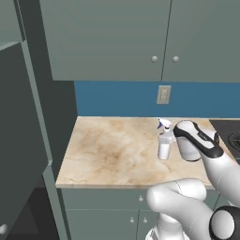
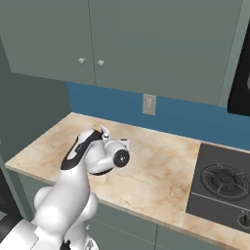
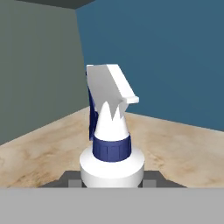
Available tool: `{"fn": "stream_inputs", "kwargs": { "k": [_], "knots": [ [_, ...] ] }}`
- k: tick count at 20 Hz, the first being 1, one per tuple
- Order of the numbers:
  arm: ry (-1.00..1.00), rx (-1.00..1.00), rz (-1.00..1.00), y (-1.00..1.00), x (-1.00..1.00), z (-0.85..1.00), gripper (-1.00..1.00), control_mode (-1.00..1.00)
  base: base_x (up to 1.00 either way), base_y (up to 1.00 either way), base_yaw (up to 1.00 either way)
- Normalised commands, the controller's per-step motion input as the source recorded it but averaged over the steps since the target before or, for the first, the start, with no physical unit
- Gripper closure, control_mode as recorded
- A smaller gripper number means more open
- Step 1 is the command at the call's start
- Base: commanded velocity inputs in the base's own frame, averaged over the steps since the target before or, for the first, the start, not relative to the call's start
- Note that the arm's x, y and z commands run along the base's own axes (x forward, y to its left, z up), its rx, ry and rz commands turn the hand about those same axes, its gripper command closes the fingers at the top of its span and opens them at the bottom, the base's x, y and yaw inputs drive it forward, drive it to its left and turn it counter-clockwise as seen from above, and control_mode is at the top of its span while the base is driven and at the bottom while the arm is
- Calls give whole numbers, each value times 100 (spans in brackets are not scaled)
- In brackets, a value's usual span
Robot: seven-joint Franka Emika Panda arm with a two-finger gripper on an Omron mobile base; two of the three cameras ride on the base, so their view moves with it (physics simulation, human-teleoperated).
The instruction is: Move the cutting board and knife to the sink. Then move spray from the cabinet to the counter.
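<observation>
Gripper [image 3: 112, 180] faces pale spray [image 3: 111, 144] w/ white trigger, upright on counter [image 1: 108, 154].

Left base view: sitting behind the arm to its left, looking forward and down across the counter [image 1: 112, 150] toward the blue backsplash [image 1: 117, 99] and wall cabinets [image 1: 140, 37]. Right base view: sitting behind the arm to its right, facing the same counter [image 2: 161, 171], backsplash and wall outlet [image 2: 149, 104], both views sharing the outlet and taking in the stovetop [image 2: 222, 183] at the right. Hand view: looking along the hand, sitting very close behind the spray [image 3: 111, 144], facing the backsplash corner.
</observation>
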Motion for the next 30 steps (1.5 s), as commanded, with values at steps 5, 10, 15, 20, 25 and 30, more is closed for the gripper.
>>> {"fn": "stream_inputs", "kwargs": {
  "k": [5, 10, 15, 20, 25, 30],
  "knots": [
    [-4, -1, 0, 2, 0, -20, 100, -100, 0, 0, 0],
    [-6, 0, 0, 10, 0, -21, -100, -100, 0, 0, 0],
    [-8, 0, 0, 7, 0, -15, -100, -100, 0, 0, 0],
    [-8, 0, 0, 6, 0, -10, -100, -100, 0, 0, 0],
    [-6, 0, 0, 2, 0, -5, -100, -100, 0, 0, 0],
    [-4, 0, 0, 0, -14, 0, -100, -100, 0, 0, 0]
  ]
}}
